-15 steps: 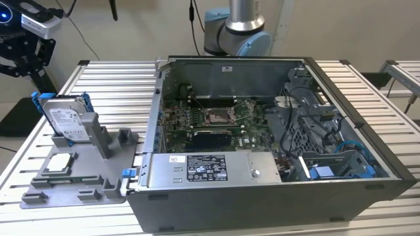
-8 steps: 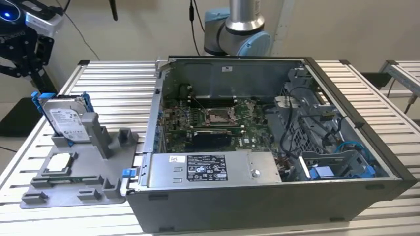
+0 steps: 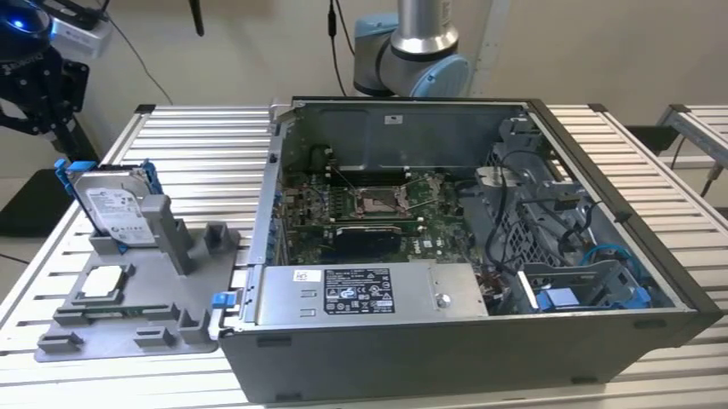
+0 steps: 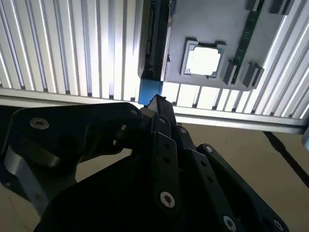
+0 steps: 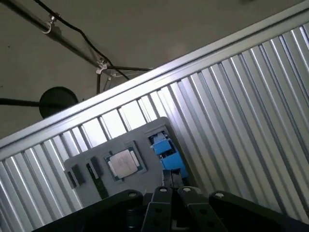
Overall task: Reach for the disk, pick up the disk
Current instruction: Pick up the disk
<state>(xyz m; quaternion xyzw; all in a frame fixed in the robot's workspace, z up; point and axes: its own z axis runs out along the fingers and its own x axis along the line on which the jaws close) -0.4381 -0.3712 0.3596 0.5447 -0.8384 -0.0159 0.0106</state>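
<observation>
The gripper hangs jaws together above the disk, upright in its holder below their tips; they should likely part wide and straddle its top edge squarely.

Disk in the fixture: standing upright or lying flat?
Upright. In the exterior view the disk stands on edge in a slot of the grey fixture, leaning back slightly, label face showing.
</observation>
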